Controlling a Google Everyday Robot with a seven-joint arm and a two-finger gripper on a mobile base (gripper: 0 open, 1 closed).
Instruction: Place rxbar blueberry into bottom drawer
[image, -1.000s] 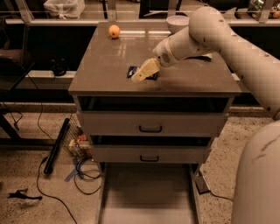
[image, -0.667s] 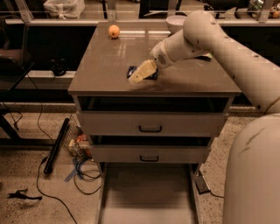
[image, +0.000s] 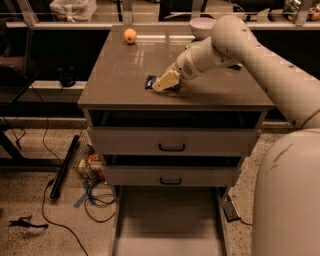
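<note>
The rxbar blueberry (image: 150, 82), a dark blue flat bar, lies near the front of the cabinet top (image: 120, 75). My gripper (image: 163, 83) is down on the bar's right part and covers most of it; its left end and part of its right end show. The bottom drawer (image: 170, 220) is pulled out at floor level below the two closed drawers, with a bare grey-beige floor and low side walls.
An orange (image: 130, 35) sits at the back left of the cabinet top, a white bowl (image: 202, 26) at the back. A green bag edge (image: 192, 45) shows behind my arm. Two drawers with dark handles (image: 171, 147) are shut. Cables and clutter (image: 90, 170) lie on the floor to the left.
My gripper has shifted slightly left and down onto the bar. The bar has stayed in place on the cabinet top.
</note>
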